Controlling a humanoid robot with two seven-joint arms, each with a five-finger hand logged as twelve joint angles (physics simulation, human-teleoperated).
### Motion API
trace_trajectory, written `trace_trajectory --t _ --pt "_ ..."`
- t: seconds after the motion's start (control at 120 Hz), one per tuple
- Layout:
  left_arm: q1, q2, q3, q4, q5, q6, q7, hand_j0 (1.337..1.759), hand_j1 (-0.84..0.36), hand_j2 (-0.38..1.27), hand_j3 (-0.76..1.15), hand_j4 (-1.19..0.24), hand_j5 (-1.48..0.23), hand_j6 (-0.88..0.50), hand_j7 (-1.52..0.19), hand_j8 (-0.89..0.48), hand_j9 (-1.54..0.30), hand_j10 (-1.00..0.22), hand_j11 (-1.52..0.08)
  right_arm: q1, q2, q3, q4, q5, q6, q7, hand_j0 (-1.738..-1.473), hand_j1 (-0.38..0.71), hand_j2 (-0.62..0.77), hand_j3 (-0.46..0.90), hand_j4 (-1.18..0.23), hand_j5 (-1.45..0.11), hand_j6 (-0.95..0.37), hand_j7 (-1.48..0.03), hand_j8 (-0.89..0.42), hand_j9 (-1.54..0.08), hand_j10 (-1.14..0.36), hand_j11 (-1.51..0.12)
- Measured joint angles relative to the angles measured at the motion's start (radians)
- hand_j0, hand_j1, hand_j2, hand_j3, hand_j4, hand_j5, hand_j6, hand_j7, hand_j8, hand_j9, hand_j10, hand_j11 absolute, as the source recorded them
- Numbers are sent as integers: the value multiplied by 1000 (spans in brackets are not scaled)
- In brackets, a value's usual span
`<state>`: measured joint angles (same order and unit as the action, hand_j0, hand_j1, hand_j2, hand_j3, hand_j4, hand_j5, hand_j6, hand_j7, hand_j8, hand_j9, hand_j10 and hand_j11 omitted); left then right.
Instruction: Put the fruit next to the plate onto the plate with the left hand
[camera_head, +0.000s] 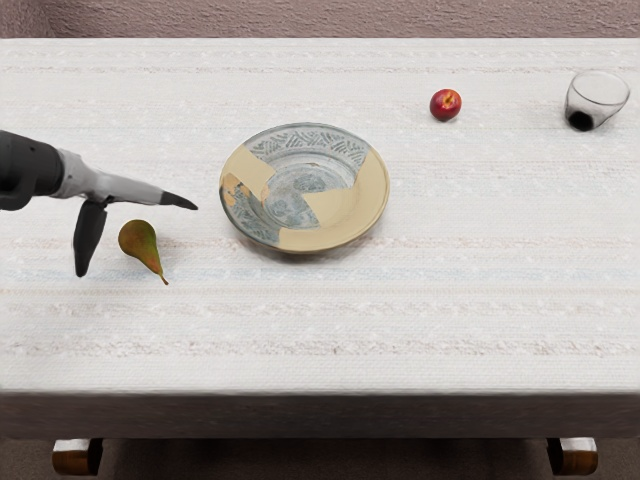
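Head view, one tabletop scene.

1. Pale, whitish striped table (420, 300): fills most of the frame. Two brown feet show under its front edge.
2. Round shallow plate with a tan rim and grey-blue patterned glaze (370, 190): left of the table's centre, with nothing lying on it.
3. Green-brown teardrop-shaped pear (140, 247): lies on the table, left of the plate and slightly nearer the front edge. It is near the plate but not touching it, and a strip of bare tabletop separates the two. The long axis runs on a diagonal from upper left to lower right. The broad end faces up-left and the narrow stem end points down-right, toward the front edge and past the plate's lower left side.
4. Left hand, grey with black fingertips (105, 200): enters from the left edge, just above and left of the pear. It is spread wide and holds nothing. One finger (178, 203) stretches right toward the plate above the pear. Another (88, 240) hangs down just left of the pear's broad end. That digit does not touch the fruit.
5. Small red apple (445, 104): far side of the table, right of the plate and well apart from it.
6. Clear drinking glass with a dark base (597, 100): far right corner, standing upright.
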<state>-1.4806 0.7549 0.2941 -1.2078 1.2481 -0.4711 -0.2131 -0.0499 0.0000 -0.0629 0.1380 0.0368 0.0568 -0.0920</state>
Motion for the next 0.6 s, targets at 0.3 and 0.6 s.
trace_trajectory --t 0.3,0.6 --pt "5 -7 71 6 12 142 8 1658 320 6 0 -29 -33 -30 -33 -30 -33 -28 -33 0 0 0 0 0 0 0 -1658 -320 -5 0 -24 -31 -24 -31 -24 -31 -24 -31" --pt "20 -15 107 4 33 216 9 1658 201 26 0 -129 -163 -130 -163 -129 -162 -128 -162 0 0 0 0 0 0 0 -1658 -320 -5 0 -24 -31 -24 -31 -24 -31 -24 -31"
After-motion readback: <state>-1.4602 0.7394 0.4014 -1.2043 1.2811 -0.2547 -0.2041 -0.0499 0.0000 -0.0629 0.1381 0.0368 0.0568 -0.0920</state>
